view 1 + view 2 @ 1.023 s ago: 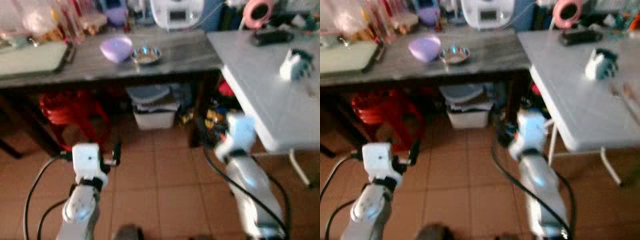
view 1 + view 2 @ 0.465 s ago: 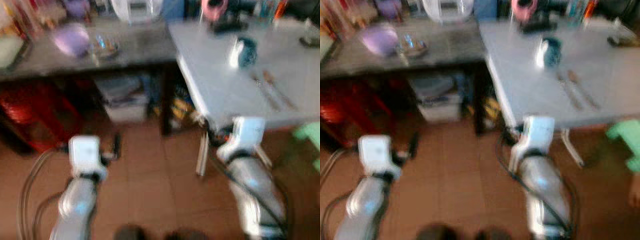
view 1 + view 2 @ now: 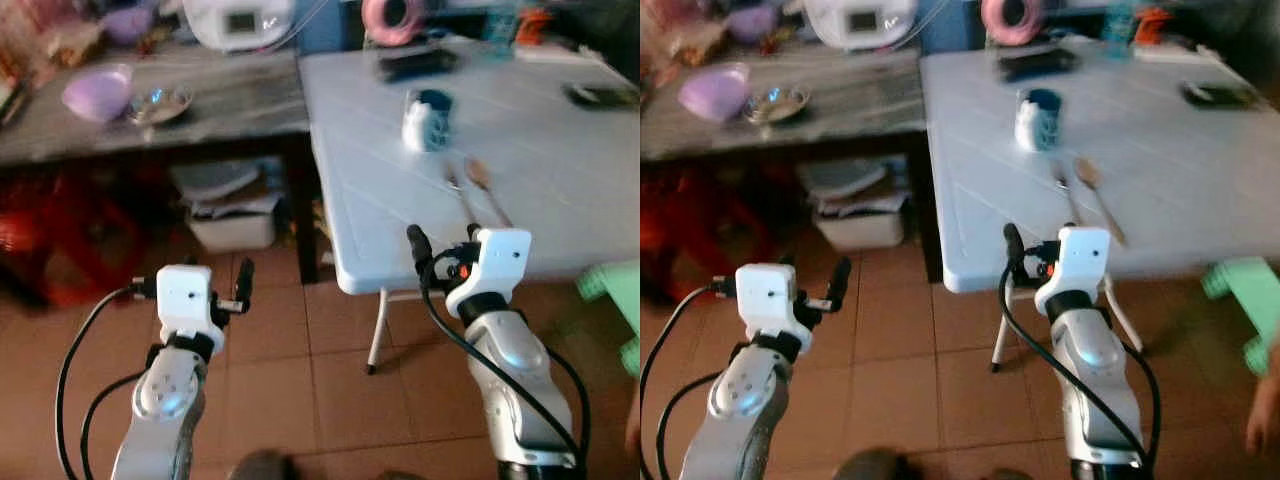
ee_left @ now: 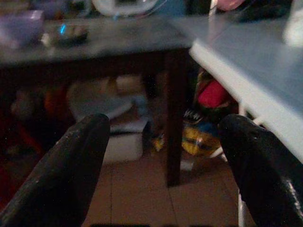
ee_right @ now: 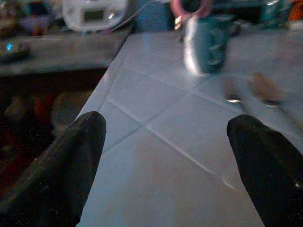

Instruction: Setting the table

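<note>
A white folding table (image 3: 390, 230) stands ahead on the right. On it are a teal and white mug (image 3: 428, 118) and, nearer its front edge, a spoon (image 3: 482, 185) and a fork (image 3: 458, 188) lying side by side. My right gripper (image 5: 165, 142) is open and empty at the table's near edge, a little above the top and pointing at the mug (image 5: 208, 42). My left gripper (image 4: 163, 142) is open and empty, held just above table height over the tiled floor and facing the gap under the tables.
A dark grey table (image 3: 230, 100) at the left carries a purple bowl (image 3: 97, 95), a metal bowl (image 3: 158, 100) and a white appliance (image 3: 235, 20). Storage boxes (image 3: 232, 210) and a red stool (image 3: 40, 250) sit beneath it. A green stool (image 3: 612, 285) stands at the right.
The whole view has swung right, so the camera turned: the white table now sits in front of my right arm. Both grippers stay open and empty.
</note>
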Controlling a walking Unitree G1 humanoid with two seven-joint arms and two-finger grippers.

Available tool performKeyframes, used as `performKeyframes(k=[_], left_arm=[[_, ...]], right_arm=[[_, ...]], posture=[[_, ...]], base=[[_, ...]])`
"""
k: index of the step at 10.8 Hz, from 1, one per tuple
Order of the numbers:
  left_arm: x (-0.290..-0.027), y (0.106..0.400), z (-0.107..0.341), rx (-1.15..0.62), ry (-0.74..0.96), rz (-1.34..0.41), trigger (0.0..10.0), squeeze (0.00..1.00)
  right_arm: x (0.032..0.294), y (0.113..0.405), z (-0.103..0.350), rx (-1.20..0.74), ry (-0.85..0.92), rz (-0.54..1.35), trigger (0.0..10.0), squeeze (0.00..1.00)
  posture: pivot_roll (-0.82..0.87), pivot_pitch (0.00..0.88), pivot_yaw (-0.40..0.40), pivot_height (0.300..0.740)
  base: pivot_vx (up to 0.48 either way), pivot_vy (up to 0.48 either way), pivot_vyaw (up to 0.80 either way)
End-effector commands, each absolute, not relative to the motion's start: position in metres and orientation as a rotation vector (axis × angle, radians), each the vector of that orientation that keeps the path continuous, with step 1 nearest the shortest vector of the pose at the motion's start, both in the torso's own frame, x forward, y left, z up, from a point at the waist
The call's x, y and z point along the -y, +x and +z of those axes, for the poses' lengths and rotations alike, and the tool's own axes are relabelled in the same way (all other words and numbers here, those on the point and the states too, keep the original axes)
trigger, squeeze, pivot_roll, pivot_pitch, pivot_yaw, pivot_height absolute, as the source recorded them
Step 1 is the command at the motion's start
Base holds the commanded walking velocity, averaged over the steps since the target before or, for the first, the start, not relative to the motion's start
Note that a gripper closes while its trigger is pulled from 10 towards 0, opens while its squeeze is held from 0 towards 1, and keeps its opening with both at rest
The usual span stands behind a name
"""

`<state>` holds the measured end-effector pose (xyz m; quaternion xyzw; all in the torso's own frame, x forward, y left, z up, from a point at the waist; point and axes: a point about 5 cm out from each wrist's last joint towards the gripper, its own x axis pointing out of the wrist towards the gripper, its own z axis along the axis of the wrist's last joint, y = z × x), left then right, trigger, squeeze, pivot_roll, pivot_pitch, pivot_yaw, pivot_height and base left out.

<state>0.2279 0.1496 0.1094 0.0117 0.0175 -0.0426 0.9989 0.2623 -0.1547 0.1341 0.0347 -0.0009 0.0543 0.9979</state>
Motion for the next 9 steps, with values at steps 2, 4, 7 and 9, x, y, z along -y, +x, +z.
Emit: performKeyframes(k=[2,4,7,9], left_arm=[[-0.1546,0.2285,0.1082,-0.050,0.034,-0.071,10.0,0.00],[-0.1548,0.2292,0.1073,-0.055,0.034,-0.078,10.0,0.00],[-0.1559,0.2297,0.1038,-0.068,0.026,-0.058,10.0,0.00],[-0.1610,0.2296,0.1027,-0.076,0.036,-0.029,10.0,0.00]], right_arm=[[0.1478,0.2650,0.1381,0.017,0.079,0.126,10.0,0.00],[0.1478,0.2674,0.1377,0.016,0.084,0.126,10.0,0.00],[0.1475,0.2694,0.1370,0.012,0.081,0.130,10.0,0.00],[0.1453,0.2738,0.1366,0.004,0.085,0.149,10.0,0.00]], posture=[[0.00,0.075,0.054,0.740],[0.00,0.073,0.053,0.740],[0.00,0.075,0.050,0.740],[0.01,0.078,0.051,0.740]], base=[[0.371,-0.298,0.22],[0.382,-0.287,0.00],[0.254,-0.191,0.00],[0.000,0.000,0.00]])
